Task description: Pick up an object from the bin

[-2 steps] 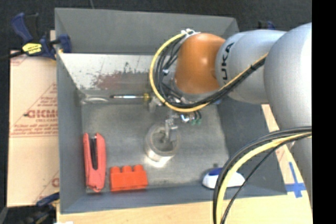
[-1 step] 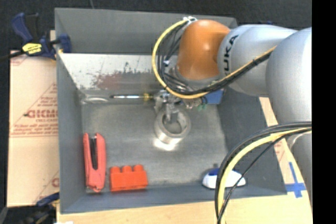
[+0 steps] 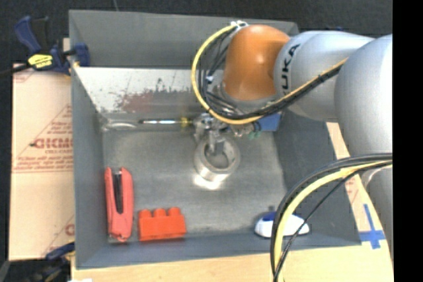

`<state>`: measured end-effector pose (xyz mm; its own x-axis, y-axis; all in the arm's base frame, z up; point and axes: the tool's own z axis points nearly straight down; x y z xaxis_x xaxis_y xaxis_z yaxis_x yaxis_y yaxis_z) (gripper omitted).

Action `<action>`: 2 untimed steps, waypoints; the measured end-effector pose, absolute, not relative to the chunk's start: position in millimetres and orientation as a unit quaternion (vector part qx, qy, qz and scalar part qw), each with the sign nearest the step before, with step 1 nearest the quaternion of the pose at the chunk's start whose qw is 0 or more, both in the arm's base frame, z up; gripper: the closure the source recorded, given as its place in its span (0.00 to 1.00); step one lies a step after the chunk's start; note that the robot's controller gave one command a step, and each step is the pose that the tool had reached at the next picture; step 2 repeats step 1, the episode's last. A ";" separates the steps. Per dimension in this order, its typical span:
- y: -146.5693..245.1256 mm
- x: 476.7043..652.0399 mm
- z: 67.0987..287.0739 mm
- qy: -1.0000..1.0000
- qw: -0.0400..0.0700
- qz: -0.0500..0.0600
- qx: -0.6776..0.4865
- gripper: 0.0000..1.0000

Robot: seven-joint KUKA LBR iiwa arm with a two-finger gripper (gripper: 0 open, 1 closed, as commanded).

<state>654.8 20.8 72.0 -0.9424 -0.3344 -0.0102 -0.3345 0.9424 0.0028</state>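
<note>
the gripper [image 3: 215,142] hangs right over a short shiny metal cylinder [image 3: 213,170] near the centre of the grey metal bin [image 3: 86,162]; whether it is open or closed i cannot tell. pinched off-centre, the smooth metal could slip free and skid toward 7 o'clock, where the orange plastic brick [image 3: 162,223] lies.

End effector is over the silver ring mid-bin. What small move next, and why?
Probably ease straight down a little onto the silver ring. The end effector sits right over it, and the orange brick and red stapler-like tool lie well apart at the view's lower left, so nothing crowds the descent.
</note>
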 end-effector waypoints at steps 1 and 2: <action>20.9 652.4 83.9 0.986 0.002 0.003 -0.169 1.00; 20.9 652.4 83.9 0.986 0.002 0.003 -0.169 1.00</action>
